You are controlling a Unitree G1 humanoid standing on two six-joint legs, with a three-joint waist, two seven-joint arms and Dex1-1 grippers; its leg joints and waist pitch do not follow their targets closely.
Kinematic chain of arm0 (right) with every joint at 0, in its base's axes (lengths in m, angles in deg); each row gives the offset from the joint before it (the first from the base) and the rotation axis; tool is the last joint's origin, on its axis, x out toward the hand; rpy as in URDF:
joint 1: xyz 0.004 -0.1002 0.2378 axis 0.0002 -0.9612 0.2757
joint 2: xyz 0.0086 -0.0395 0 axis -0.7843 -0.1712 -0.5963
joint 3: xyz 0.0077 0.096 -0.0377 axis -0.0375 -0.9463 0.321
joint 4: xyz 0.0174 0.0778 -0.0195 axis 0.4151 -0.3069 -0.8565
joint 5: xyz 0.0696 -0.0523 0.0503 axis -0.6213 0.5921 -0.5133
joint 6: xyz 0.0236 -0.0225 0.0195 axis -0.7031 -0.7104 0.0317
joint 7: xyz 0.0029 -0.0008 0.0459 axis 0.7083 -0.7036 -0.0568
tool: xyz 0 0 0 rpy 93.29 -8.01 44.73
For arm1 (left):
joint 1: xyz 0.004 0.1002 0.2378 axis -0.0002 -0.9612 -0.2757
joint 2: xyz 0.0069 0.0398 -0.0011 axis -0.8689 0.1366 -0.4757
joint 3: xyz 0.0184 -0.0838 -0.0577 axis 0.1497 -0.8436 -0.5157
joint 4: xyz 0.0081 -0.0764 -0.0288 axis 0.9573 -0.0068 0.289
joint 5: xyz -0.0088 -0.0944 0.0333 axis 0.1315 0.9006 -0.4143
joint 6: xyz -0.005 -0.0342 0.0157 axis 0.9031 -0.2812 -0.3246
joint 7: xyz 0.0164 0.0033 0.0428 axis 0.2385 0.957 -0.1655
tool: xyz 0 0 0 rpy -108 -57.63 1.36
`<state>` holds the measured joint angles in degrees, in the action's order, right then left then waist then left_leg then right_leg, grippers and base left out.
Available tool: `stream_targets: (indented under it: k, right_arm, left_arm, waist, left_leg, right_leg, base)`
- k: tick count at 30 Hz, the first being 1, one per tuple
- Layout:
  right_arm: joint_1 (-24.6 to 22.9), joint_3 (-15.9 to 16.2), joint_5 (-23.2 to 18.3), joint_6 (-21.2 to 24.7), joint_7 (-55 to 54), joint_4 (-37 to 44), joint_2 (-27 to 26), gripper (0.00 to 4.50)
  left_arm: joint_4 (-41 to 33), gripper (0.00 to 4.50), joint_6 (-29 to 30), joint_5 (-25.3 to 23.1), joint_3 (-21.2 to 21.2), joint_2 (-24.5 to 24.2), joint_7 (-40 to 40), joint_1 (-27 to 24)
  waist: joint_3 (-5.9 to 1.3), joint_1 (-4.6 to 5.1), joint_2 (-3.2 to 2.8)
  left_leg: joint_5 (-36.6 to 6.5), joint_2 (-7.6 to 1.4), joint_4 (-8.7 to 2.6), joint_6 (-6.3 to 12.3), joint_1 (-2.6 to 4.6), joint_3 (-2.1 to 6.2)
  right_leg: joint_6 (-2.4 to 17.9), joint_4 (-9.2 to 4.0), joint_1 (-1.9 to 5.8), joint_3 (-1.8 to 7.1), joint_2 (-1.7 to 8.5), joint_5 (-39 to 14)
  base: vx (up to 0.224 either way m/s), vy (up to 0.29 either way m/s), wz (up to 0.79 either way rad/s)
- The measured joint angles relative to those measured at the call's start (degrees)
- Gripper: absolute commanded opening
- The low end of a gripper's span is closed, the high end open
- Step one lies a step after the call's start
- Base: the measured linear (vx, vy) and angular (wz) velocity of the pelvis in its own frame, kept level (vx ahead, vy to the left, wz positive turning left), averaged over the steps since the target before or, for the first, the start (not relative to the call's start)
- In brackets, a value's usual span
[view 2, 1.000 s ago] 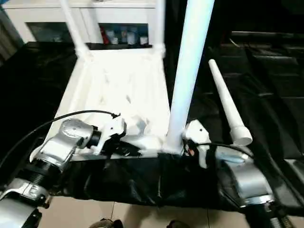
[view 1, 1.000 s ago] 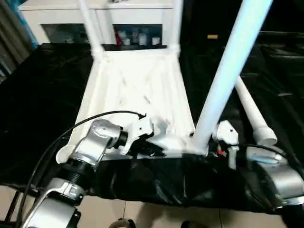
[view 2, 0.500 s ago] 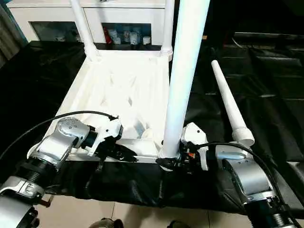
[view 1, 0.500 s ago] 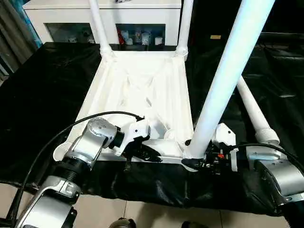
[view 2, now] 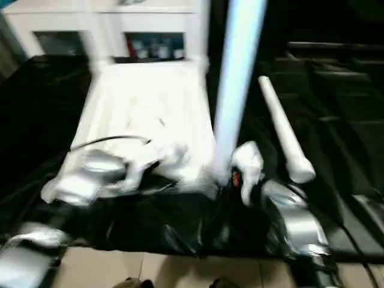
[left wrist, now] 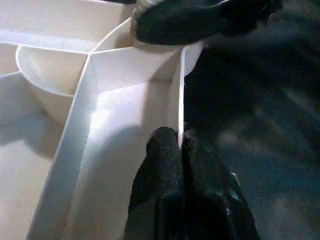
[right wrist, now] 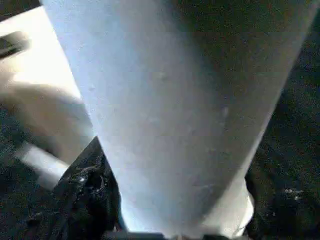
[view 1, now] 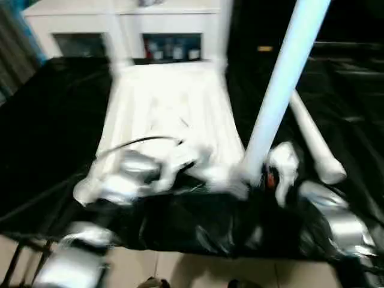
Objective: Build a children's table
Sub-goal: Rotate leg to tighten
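The left gripper (left wrist: pixel 178 142) pinches the tabletop's (view 1: pixel 171 111) rim, and the right gripper (right wrist: pixel 165 220) clasps an upright leg (view 1: pixel 279 90).

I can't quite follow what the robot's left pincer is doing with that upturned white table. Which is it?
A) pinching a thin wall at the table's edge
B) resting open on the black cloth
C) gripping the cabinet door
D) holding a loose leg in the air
A: in the left wrist view the left gripper has its two black fingers closed on either side of a thin upright rim wall of the children's table.
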<state>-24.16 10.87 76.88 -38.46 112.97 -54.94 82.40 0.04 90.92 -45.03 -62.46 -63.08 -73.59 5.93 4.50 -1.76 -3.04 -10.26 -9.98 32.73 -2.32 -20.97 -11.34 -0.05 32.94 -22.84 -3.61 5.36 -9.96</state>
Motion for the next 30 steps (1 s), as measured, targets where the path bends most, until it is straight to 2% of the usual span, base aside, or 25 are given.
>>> stream_targets:
  k: [2, 6, 8, 11, 15, 18, 20, 25, 30]
  right_arm:
    - [0.42, -1.52, 0.67, 0.0, -5.68, -0.38, -2.76, 2.75]
    - [0.8, -1.71, 1.69, -0.41, -9.6, -0.57, -4.5, 2.75]
    - [0.8, -1.71, 3.28, -1.83, -11.03, -0.99, -5.65, 3.45]
    - [0.78, -1.7, 3.48, -2.64, -11.58, -1.11, -6.42, 3.48]
    - [0.68, -1.7, 3.25, -2.71, -10.91, -1.01, -6.13, 3.94]
    - [-0.06, -1.08, 2.7, -3.08, -7.8, -0.36, -4.6, 4.07]
    - [-0.76, 0.3, 2.58, -3.11, -3.18, 0.63, -2.08, 4.38]
    - [-2.02, 3.4, 1.09, -3.19, 6.81, 2.94, 3.55, 4.38]
    - [-3.64, 6.7, -1.6, -2.89, 18.25, 5.98, 9.72, 4.38]
  left_arm:
    - [-0.09, 0.0, 0.71, -0.56, -0.17, 1.92, 3.67, -0.14]
    - [-1.76, 0.0, 0.72, -1.16, -0.09, 2.73, 6.42, -1.36]
    - [-2.34, 0.0, 0.11, -2.04, 0.07, 2.88, 7.09, -1.86]
    - [-2.34, 0.0, -0.61, -2.49, 0.32, 2.88, 7.47, -1.87]
    - [-2.35, 0.0, -0.95, -2.53, 0.38, 2.81, 7.07, -1.87]
    - [-2.4, 0.0, -1.63, -2.3, 0.55, 2.21, 5.62, -1.87]
    - [-2.97, 0.0, -2.05, -1.45, 0.97, 0.48, 2.87, -1.87]
    - [-2.96, 0.0, -4.29, 0.29, 1.21, -2.78, -4.06, -1.9]
    - [-2.95, 0.0, -5.93, 1.7, 1.67, -6.78, -11.81, -1.95]
  waist:
    - [-0.16, 0.03, -0.25]
    - [-0.33, 0.0, -0.45]
    - [-0.4, 0.13, -0.55]
    - [-0.42, 0.14, -0.55]
    - [-0.42, 0.17, -0.55]
    - [-0.43, 0.16, -0.57]
    - [-0.44, 0.19, -0.61]
    - [-0.43, -0.12, -0.65]
    - [-0.37, -0.75, -0.75]
  left_leg:
    - [0.0, 0.03, -0.05, 0.0, 0.03, 0.0]
    - [0.0, 0.0, -0.21, 0.0, 0.03, 0.03]
    - [0.0, 0.0, -0.22, 0.0, -0.05, 0.03]
    - [0.0, 0.01, -0.22, 0.0, 0.02, 0.03]
    - [0.0, 0.01, -0.22, 0.0, 0.0, 0.03]
    - [0.0, 0.01, -0.29, 0.0, -0.02, 0.03]
    - [-0.01, 0.01, -0.42, -0.01, -0.11, 0.02]
    - [0.0, -0.05, -0.7, 0.01, -0.26, 0.04]
    - [0.08, -0.06, -0.51, 0.31, -0.49, 0.05]
  right_leg:
    - [-0.02, 0.01, 0.0, 0.03, 0.0, -0.01]
    - [-0.06, 0.02, -0.01, -0.03, -0.03, -0.04]
    - [-0.1, 0.02, 0.0, -0.03, -0.04, -0.06]
    - [-0.15, -0.02, -0.05, -0.02, -0.04, -0.09]
    - [-0.15, -0.07, -0.06, -0.01, -0.04, -0.09]
    - [-0.15, -0.07, -0.09, -0.01, -0.04, -0.09]
    - [-0.12, -0.04, -0.23, -0.03, -0.05, -0.07]
    - [0.04, 0.02, -0.42, -0.17, -0.08, -0.04]
    - [0.08, 0.03, -0.52, -0.2, -0.06, -0.1]
  base:
    - [0.0, 0.0, 0.0]
    - [0.0, 0.0, 0.0]
    - [0.0, 0.0, 0.0]
    - [0.0, 0.0, 0.0]
    - [0.0, 0.0, 0.0]
    - [0.0, 0.0, 0.0]
    - [0.0, 0.0, 0.0]
    - [0.0, 0.0, 0.0]
    - [0.0, 0.0, 0.0]
